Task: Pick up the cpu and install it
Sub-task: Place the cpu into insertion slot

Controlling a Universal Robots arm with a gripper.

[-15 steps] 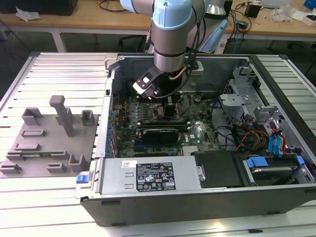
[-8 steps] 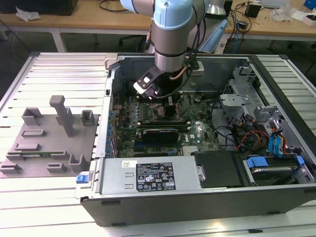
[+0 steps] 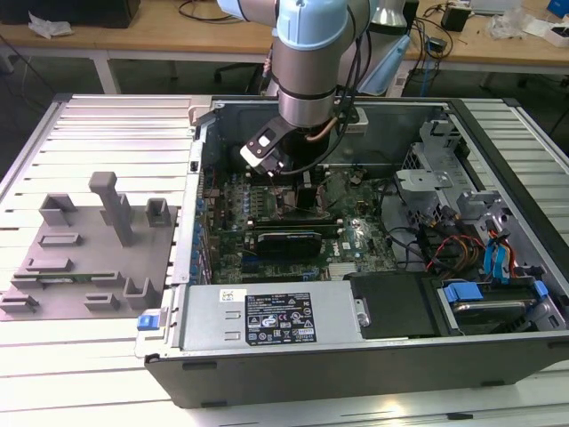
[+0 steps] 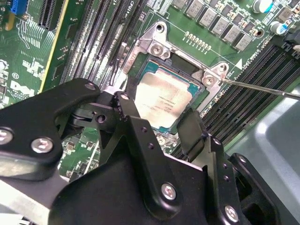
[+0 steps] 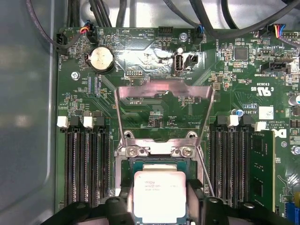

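Inside the open computer case (image 3: 311, 378), on the motherboard (image 5: 225, 70), the one socket (image 4: 154, 47) has its load plate (image 5: 164, 93) flipped up and the one cpu (image 5: 160, 194) is right at it, can't tell if it's fully seated. The gripper (image 5: 160, 206) has its two fingers (image 4: 190, 126) pinched on the chip's opposite edges, so I'd call pickup done, placing nearly there, plate not yet clamped down.

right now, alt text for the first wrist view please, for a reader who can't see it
The gripper holds the cpu, a silver square chip, by two sides at the open socket on a green motherboard. The socket's metal load plate is flipped open, with dark memory slots on either side.
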